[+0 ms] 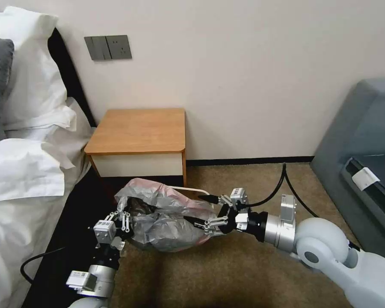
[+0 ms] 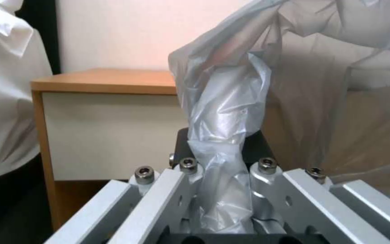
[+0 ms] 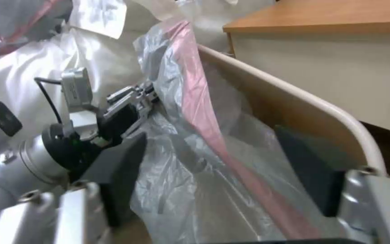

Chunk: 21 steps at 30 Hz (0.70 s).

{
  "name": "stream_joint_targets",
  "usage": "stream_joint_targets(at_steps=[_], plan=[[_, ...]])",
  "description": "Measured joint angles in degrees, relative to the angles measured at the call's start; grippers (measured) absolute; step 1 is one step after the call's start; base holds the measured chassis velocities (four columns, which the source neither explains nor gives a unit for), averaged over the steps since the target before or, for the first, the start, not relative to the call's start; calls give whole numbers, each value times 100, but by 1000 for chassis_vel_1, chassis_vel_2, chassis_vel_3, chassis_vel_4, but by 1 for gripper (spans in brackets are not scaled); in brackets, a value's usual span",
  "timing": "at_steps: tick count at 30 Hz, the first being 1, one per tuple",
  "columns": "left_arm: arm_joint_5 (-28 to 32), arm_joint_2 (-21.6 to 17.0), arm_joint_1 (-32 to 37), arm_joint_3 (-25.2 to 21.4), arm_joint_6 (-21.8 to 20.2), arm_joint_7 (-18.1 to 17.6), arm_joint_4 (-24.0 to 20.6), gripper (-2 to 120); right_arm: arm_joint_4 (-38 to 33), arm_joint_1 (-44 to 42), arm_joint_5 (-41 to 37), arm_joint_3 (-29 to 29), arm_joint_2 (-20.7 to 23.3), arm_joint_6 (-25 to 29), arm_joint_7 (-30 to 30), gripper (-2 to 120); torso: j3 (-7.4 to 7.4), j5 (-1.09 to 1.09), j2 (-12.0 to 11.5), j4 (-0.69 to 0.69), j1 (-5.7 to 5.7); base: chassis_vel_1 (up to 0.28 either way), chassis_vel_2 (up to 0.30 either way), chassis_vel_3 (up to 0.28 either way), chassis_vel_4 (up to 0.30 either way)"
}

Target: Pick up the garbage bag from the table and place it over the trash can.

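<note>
Beige carpet (image 1: 252,273) covers the floor; a plain cream wall (image 1: 244,64) behind carries a grey switch and socket plate (image 1: 108,47). No readable writing anywhere.

White bedding (image 1: 17,179) and pillows on the bed fill the robot's left side. A grey sofa (image 1: 363,141) stands to its right, with a white tag (image 1: 365,178) whose print is too small to read.

Nightstand (image 1: 137,143) against the wall between bed and sofa: orange-brown wood tabletop, white drawer front, nothing lying on top.

Trash can (image 1: 191,188): on the carpet just in front of the nightstand, lower than it. Only its cream rim shows at the far side in the head view; the right wrist view shows the rim and a tan inner wall (image 3: 294,112).

Garbage bag (image 1: 167,218): crinkly translucent grey plastic with a pinkish-red edge, bunched over the trash can and hiding most of it, stretched between the two arms. The pink edge lies along the far rim.

Left end effector (image 1: 125,216): at the bag's near-left side, fingers closed together on a twisted fold of the plastic, seen pinched between them in the left wrist view (image 2: 222,189).

Right end effector (image 1: 196,209): at the bag's right side, fingers spread apart, one tip (image 1: 204,197) near the rim, the other (image 1: 191,220) against the plastic.
</note>
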<state>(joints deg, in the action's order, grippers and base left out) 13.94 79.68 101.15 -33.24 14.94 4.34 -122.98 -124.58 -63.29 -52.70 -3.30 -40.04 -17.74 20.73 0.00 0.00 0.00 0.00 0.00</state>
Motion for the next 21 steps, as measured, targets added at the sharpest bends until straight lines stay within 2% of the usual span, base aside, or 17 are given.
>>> stream_joint_targets(at_steps=[2,4,7,8,12,13,14,16,19,21], plan=[[9,-2,0,-4,-7,0,0,8,-8,-2,44,13,-14,24,-1,61,0,0,0,0,0,0,0,0,0],[9,-2,-1,-4,-8,0,0,8,-9,-1,47,13,-15,26,-1,60,0,0,0,0,0,0,0,0,0],[30,-3,-5,-1,-21,0,26,8,-41,-33,70,4,-28,41,-9,42,0,0,0,0,0,0,0,0,0],[30,-3,-5,-1,-21,0,26,8,-41,-33,70,4,-28,41,-9,42,0,0,0,0,0,0,0,0,0],[75,-2,-24,2,-48,0,79,8,-59,-113,121,-25,-13,94,70,25,0,0,0,0,0,0,0,0,0],[75,-2,-24,2,-48,0,79,8,-59,-113,121,-25,-13,94,70,25,0,0,0,0,0,0,0,0,0],[98,-5,-33,0,-60,0,92,8,-57,-126,156,-27,-16,125,83,18,0,0,0,0,0,0,0,0,0],[114,-7,-38,-1,-74,-1,94,8,-55,-130,171,-30,-23,139,87,14,0,0,0,0,0,0,0,0,0],[141,-12,-49,-1,-95,-4,96,8,-16,-133,198,-35,-60,158,88,0,0,0,0,0,0,0,0,0,0],[144,-13,-51,3,-98,-5,96,8,3,-129,213,-31,-79,164,88,0,0,0,0,0,0,0,0,0,0]])
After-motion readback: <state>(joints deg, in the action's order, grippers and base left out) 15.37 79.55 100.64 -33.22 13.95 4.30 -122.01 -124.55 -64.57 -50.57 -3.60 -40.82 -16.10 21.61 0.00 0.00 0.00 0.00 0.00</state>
